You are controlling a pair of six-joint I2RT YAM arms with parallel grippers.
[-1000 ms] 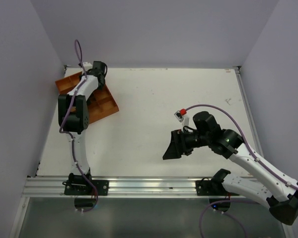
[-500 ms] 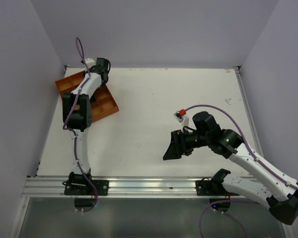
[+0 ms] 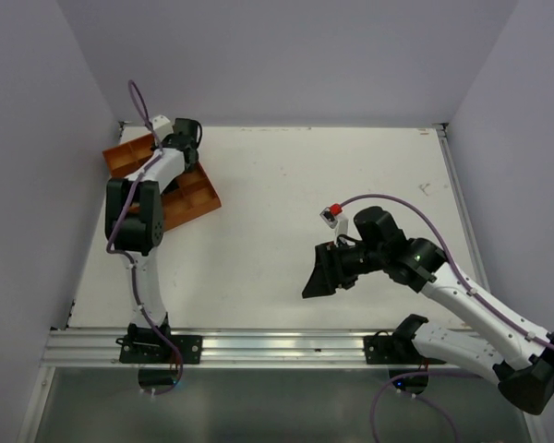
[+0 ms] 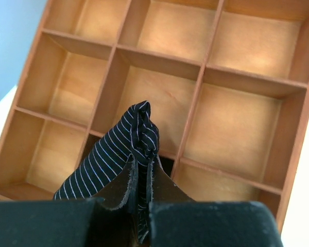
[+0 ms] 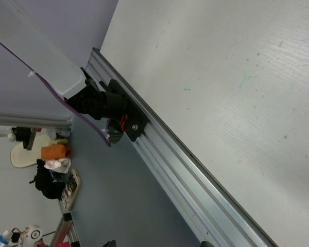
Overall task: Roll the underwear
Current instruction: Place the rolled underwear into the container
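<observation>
From above, the left arm reaches to the far left corner of the white table (image 3: 286,185), its left gripper (image 3: 183,137) over a wooden tray (image 3: 198,198) of square cells. The underwear cannot be made out here because the gripper hides it. The right gripper (image 3: 321,272) hangs above the near right part of the table, well apart from the tray, with its jaws spread and nothing between them. In the left wrist view, the underwear (image 4: 136,146), black with thin pale stripes, is bunched into a narrow upright fold. The left gripper (image 4: 142,216) is closed tight on its lower part, one black finger (image 4: 41,224) on each side. The fold stands in front of the tray's (image 4: 195,103) middle cells, though whether it touches the wood cannot be told. The right wrist view shows bare table top (image 5: 237,77) and the metal rail (image 5: 185,175) along its edge. Only the dark fingertips (image 5: 109,244) show at the bottom border, standing wide apart and holding nothing.
</observation>
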